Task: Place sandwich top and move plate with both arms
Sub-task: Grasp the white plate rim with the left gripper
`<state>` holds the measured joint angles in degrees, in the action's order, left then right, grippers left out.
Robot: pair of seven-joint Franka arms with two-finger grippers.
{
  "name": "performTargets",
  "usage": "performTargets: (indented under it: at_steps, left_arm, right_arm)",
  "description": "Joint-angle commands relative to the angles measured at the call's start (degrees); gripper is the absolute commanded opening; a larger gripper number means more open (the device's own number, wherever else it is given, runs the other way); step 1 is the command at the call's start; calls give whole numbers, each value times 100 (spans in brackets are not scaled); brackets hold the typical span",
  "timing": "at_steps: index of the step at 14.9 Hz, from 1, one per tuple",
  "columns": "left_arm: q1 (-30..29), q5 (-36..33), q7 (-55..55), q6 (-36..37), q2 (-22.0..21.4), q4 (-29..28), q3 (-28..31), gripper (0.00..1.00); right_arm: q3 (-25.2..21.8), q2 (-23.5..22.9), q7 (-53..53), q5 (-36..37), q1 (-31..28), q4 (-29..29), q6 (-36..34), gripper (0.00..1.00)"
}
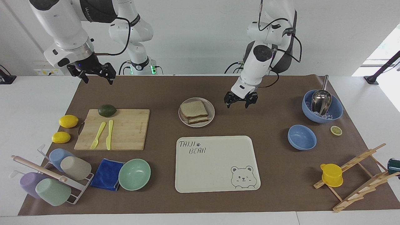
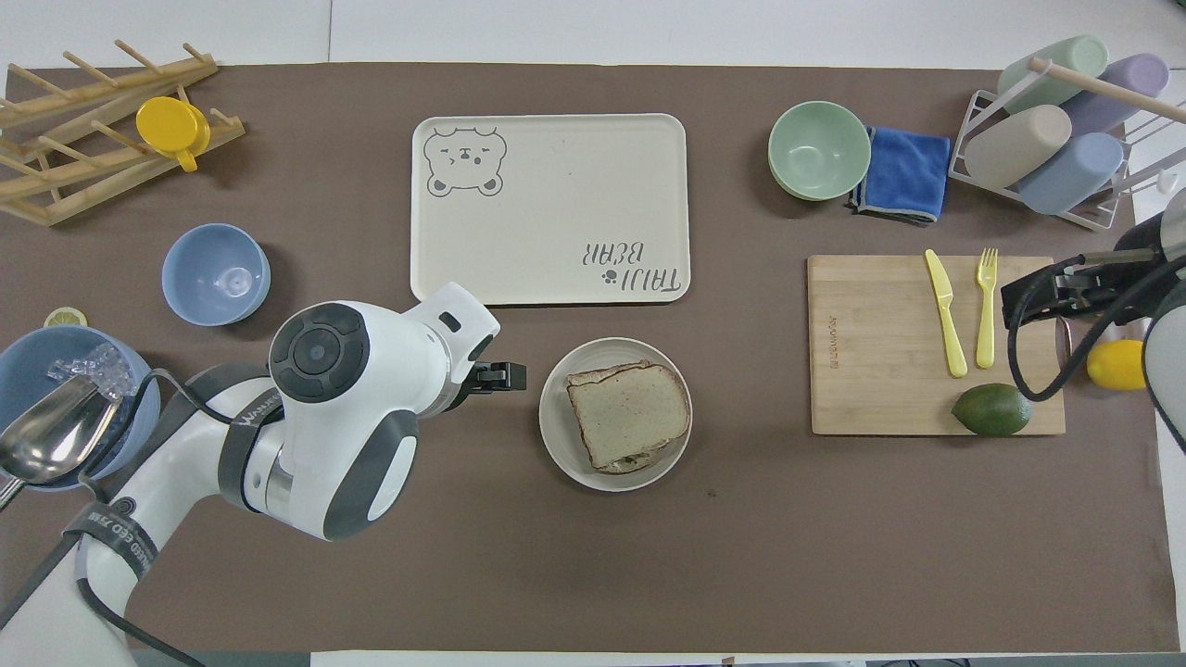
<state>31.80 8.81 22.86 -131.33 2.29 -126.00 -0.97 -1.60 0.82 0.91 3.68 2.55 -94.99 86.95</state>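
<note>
Plate (image 1: 211, 110): stiff, light, we judge; we'd grip opposite rims.
Top (image 1: 193, 108): soft, may slide.
Left gripper (image 1: 240, 100): fingers apart, empty.
Right gripper (image 1: 92, 73): fingers spread, empty.

Evenly and brightly lit from above, with only short, soft shadows beside the plate (image 1: 196, 112), the bowls and the cutting board (image 1: 113, 129) on the brown table mat (image 1: 268, 175). Blown out to white at a window patch (image 1: 382, 50) at the left arm's end in the facing view, with a small specular glint on the metal scoop (image 2: 51, 443). Sharp across the tabletop in both views, softened only on the large near-camera arm housing (image 2: 343, 408) overhead.
</note>
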Motion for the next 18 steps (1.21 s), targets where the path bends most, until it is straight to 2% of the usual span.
performTargets:
  at_steps: [1,3,7,8,9,13,18]
  left_arm:
    - [300,68,61,-332,-106,-363,88,100]
    - [423,77,61,-349,34,-381,88,98]
    - [705,279,61,-507,96,-390,88,93]
    - [749,288,61,-577,157,-390,88,92]
    - [749,305,61,-717,244,-390,88,87]
    - [819,411,70,-1131,526,-373,88,81]
    - [828,472,61,-1141,606,-373,88,70]
  right_arm:
    - [-7,217,-179,10,-35,-257,121,100]
    - [28,217,-239,10,-245,-274,164,100]
    - [-304,191,-653,-8,-264,-204,120,100]
    - [-436,191,-653,-156,-255,-204,86,100]
    - [-516,156,-549,-601,-255,-152,112,100]
    - [-412,24,-292,-396,-141,138,112,100]
    - [-262,59,-267,-227,-115,86,130,100]
